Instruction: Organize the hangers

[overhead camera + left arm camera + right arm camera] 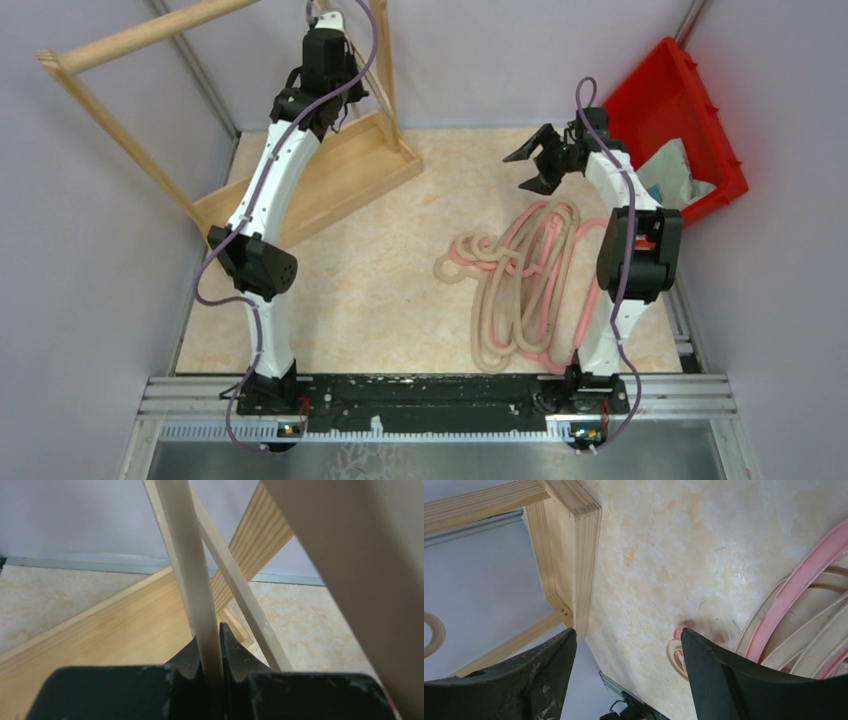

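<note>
As left gripper (212, 636) is clamping a beige hanger (192, 570), right gripper (629, 635) gaping, we are aiming it squarely over rack pole (150, 35)

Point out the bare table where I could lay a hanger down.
Bare table runs between the wooden rack and the hangers, from the near edge to the back wall. Crowded: the right side, where they lie tangled close to the open right claw.

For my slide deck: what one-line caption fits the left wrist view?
Left gripper clamped on a pale rod, the wooden rack's base behind it.
</note>
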You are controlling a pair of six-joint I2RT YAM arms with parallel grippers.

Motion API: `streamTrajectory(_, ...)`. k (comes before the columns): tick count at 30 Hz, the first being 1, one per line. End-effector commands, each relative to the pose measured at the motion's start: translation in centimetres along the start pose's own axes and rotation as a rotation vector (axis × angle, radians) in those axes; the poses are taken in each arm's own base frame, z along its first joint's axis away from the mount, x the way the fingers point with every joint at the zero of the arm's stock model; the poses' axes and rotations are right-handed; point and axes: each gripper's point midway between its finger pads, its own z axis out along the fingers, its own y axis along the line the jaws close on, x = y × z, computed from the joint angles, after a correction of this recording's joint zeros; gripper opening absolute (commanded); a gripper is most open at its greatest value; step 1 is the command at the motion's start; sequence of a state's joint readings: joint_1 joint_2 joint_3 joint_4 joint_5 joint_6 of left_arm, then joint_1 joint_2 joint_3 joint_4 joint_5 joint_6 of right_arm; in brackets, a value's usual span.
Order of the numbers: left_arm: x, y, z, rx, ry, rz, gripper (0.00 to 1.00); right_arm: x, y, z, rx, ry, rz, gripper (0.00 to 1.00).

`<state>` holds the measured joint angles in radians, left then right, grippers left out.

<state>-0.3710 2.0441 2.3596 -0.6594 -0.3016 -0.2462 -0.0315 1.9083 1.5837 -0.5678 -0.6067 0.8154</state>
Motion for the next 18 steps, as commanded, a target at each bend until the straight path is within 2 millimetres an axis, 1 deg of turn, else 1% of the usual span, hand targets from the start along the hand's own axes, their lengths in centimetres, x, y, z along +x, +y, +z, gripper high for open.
streamTrajectory(1, 6.0, -3.6, 1.9, 0.163, 0.158, 0.124, 0.0, -0.6, 2.1, -1.9, -0.058, -0.045, -0.037, 0.76)
streamTrajectory(5, 6.3, -5.3, 1.7, 0.235, 0.165, 0.124, 0.0, -0.7, 2.1, -1.9, -0.055, -0.047, -0.036, 0.76)
streamTrajectory(6, 6.4, -5.9, 1.6, 0.253, 0.167, 0.122, 0.0, -0.7, 2.0, -1.9, -0.055, -0.047, -0.036, 0.76)
streamTrajectory(7, 6.7, -6.8, 1.5, 0.282, 0.171, 0.121, 0.0, -0.7, 2.0, -1.9, -0.054, -0.047, -0.036, 0.76)
streamTrajectory(9, 7.2, -7.7, 1.5, 0.307, 0.18, 0.12, 0.01, -0.7, 2.0, -1.9, -0.054, -0.048, -0.035, 0.76)
streamTrajectory(10, 7.5, -8.1, 1.5, 0.317, 0.186, 0.12, 0.03, -0.7, 2.0, -1.8, -0.053, -0.047, -0.034, 0.76)
streamTrajectory(12, 7.8, -8.8, 1.3, 0.336, 0.193, 0.118, 0.11, -0.7, 2.0, -1.9, -0.053, -0.047, -0.035, 0.77)
streamTrajectory(13, 7.9, -8.9, 1.1, 0.34, 0.197, 0.118, 0.12, -0.7, 2.1, -1.9, -0.054, -0.046, -0.037, 0.78)
streamTrajectory(15, 7.7, -9.0, 0.8, 0.344, 0.194, 0.118, 0.17, -0.6, 2.0, -2.0, -0.053, -0.047, -0.037, 0.8)
streamTrajectory(17, 7.2, -8.9, 0.5, 0.346, 0.183, 0.12, 0.26, -0.6, 2.0, -2.0, -0.053, -0.047, -0.04, 0.81)
streamTrajectory(18, 6.8, -8.9, 0.2, 0.345, 0.174, 0.121, 0.27, -0.6, 2.1, -2.0, -0.052, -0.048, -0.041, 0.81)
